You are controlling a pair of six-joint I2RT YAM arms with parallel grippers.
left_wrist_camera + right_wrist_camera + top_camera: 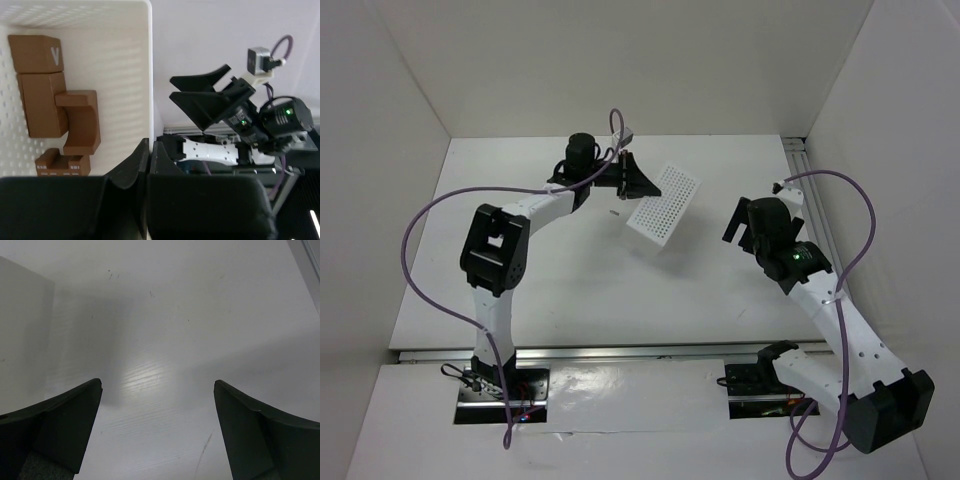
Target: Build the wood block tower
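Left pincer (pixel 148 150) clamping tray (pixel 145 55), blocks (pixel 45 105) inside

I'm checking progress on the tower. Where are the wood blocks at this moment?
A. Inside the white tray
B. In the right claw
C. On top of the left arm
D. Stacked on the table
A: the left wrist view shows the blocks lying inside the tray, whose wall the left claw pinches; the right claw is open and empty.

On a white table (pixel 570 290), left gripper (pixel 638 187) clamped on the edge of a tilted white tray (pixel 662 205), right gripper (pixel 740 226) hung well apart
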